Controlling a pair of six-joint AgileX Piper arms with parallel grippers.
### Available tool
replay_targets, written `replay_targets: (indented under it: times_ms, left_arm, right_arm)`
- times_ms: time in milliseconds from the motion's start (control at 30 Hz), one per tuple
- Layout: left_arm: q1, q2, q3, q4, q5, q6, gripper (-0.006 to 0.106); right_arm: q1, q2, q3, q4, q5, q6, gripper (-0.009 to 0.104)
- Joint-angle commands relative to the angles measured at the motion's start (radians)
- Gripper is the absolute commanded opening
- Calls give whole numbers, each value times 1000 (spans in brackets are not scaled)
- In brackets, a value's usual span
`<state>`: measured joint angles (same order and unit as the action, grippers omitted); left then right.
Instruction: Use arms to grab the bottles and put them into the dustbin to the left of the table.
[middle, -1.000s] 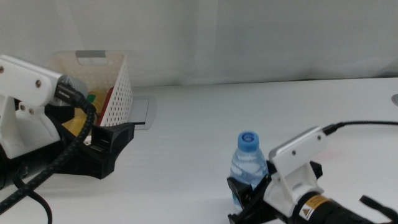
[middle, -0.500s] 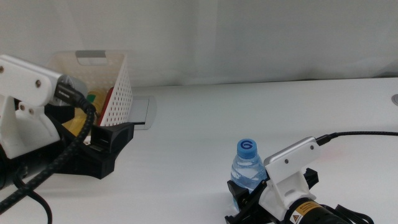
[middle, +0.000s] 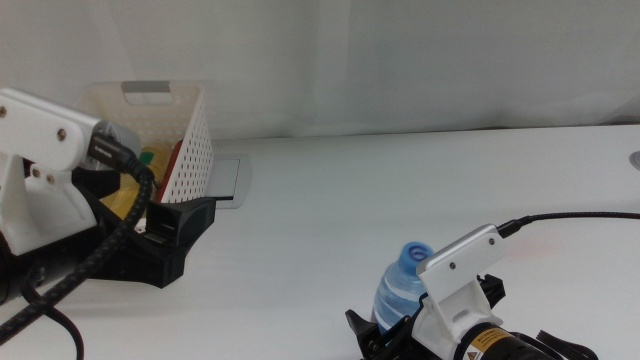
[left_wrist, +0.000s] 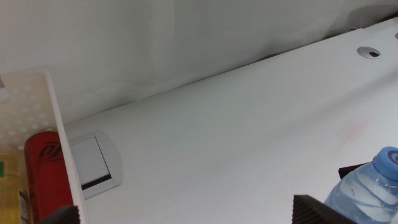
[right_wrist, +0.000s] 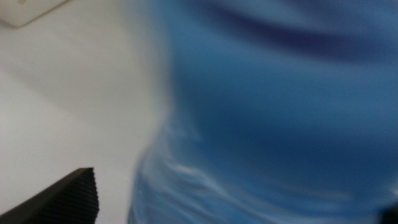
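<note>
Much of the right gripper (middle: 385, 335) is cut off by the bottom edge of the middle view, so only its white housing, a yellow sticker and parts of its dark jaws show; those jaws sit on either side of the small water bottle (middle: 400, 290), which leans toward the camera's right with its blue cap (middle: 412, 256) tipped. From the right wrist the bottle (right_wrist: 273, 112) fills nearly the whole picture as a blue blur, with one jaw tip dark in the corner and the other barely visible, so the jaws look closed on the bottle, though the contact itself cannot be made out. The bottle stands near the front of the white counter (middle: 400, 190), well apart from the dustbin (middle: 195, 150). The left gripper (middle: 185, 225) hangs high beside the dustbin's perforated wall, its jaws mostly hidden by its own black body; in the left wrist view only their two tips show, far apart, with nothing between them. Inside the dustbin (left_wrist: 37, 124) lies the red soda can (left_wrist: 46, 171), against the wall, and beside it a yellow bottle (left_wrist: 9, 186), cut off by the picture's edge. A flat grey-white plate (left_wrist: 93, 165) lies in the counter just beside the dustbin.
</note>
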<state>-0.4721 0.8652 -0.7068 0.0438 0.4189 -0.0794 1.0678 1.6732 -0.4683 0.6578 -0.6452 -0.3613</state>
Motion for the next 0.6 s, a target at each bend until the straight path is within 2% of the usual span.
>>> replay_targets:
  times_ms: [0,233,333,433,567]
  left_arm:
    - [-6,-3,4,-7,1,-3,88]
    - [-6,-3,4,-7,1,-3,88]
    - [-6,-3,4,-7,1,-3,88]
    - [-6,-3,4,-7,1,-3,88]
    - [-6,-3,4,-7,-10,-3,88]
  right_arm:
    - [-1,6,-2,-11,3,-1,103]
    - [-1,-128,-2,-11,69,-16,103]
    - [-1,-197,-2,-1,146,-95,103]
    - [-1,-272,-1,70,240,-196,103]
    - [-1,-386,-1,238,311,-377,103]
